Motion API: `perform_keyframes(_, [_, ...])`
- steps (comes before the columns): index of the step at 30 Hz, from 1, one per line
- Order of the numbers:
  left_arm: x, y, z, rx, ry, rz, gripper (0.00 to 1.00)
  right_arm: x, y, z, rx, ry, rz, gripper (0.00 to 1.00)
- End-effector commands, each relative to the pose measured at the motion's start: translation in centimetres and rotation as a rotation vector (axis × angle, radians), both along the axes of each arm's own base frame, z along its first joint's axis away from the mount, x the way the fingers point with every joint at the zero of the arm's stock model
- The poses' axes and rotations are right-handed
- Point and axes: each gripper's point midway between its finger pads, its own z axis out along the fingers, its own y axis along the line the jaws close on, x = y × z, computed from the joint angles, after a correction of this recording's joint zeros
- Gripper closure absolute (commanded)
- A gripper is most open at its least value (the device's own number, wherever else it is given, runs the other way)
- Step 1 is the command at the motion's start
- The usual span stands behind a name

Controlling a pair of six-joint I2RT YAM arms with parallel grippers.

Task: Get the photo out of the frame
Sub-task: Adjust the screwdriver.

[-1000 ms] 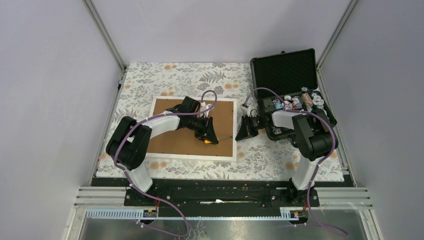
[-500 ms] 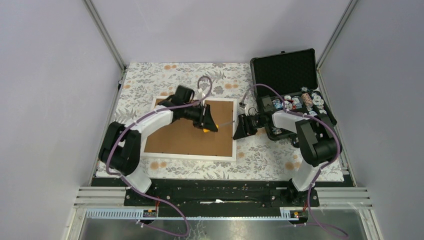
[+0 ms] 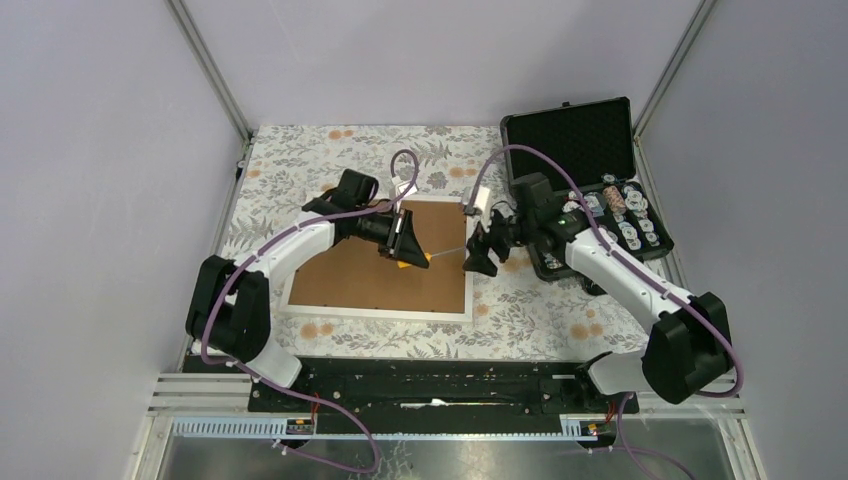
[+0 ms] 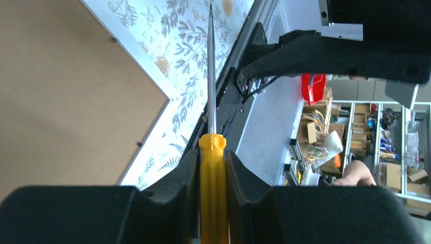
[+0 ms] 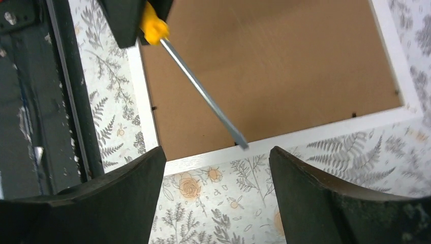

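Observation:
The frame [image 3: 350, 285] lies face down on the floral cloth, brown back up inside a thin white border, and shows as well as the frame [image 5: 284, 66] in the right wrist view. The photo is hidden under that back. My left gripper [image 3: 407, 246] hovers over the frame's right half, shut on the yellow handle of a screwdriver [image 4: 212, 198]. Its metal shaft [image 3: 447, 251] points right, towards my right gripper [image 3: 479, 251]. My right gripper [image 5: 217, 153] stands open over the frame's right edge. The screwdriver tip [image 5: 243, 144] ends just short of its open jaws.
A black foam-lined case [image 3: 572, 138] stands open at the far right, its lower half [image 3: 618, 215] filled with several small items. The floral cloth [image 3: 300, 155] covers the table. A metal rail [image 3: 450, 395] runs along the near edge.
My right gripper has opened wide and has risen, its elbow swinging out to the right. My left gripper has carried the screwdriver a little towards the far side.

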Motion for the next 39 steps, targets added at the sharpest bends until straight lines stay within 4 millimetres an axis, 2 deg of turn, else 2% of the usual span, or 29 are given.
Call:
perform_keyframes(1, [-2.3, -0.6, 1.1, -0.065, -0.003, -0.104, 1.00, -0.3, 0.7, 0.9, -0.146, -0.186, 0.138, 0.18])
perform_keyframes(6, [-3.6, -1.3, 1.2, -0.088, 0.029, -0.159, 1.00, -1.2, 2.7, 0.1, -0.241, -0.260, 0.233, 0.19])
perform_keyframes(8, [-3.8, -1.4, 1.3, -0.104, 0.046, -0.173, 1.00, -1.9, 3.5, -0.2, -0.253, -0.269, 0.275, 0.26])
perform_keyframes(10, [-3.8, -1.5, 1.6, -0.112, 0.055, -0.178, 1.00, -2.4, 4.1, -0.6, -0.261, -0.265, 0.293, 0.39])
perform_keyframes(14, [-3.4, -1.3, 1.8, -0.121, 0.049, -0.155, 1.00, -2.6, 4.4, -0.8, -0.243, -0.242, 0.263, 0.78])
perform_keyframes(17, [-2.2, -0.6, 1.9, -0.140, 0.047, -0.073, 0.90, -2.2, 4.6, -0.7, -0.224, -0.210, 0.186, 0.99])
perform_keyframes(22, [-1.0, 0.0, 2.1, -0.162, 0.041, 0.008, 0.78, -2.6, 5.4, -0.5, -0.166, -0.137, 0.133, 1.00])
perform_keyframes(30, [-0.9, -0.2, 2.0, -0.187, 0.066, 0.021, 0.72, -3.4, 6.5, -0.4, -0.109, -0.067, 0.139, 1.00])
perform_keyframes(36, [-1.0, -0.3, 1.8, -0.191, 0.093, 0.030, 0.71, -3.8, 7.0, -0.3, -0.088, -0.042, 0.147, 1.00])
perform_keyframes(39, [-0.8, -0.3, 1.7, -0.195, 0.086, 0.034, 0.67, -4.2, 7.3, -0.3, -0.079, -0.029, 0.158, 1.00])
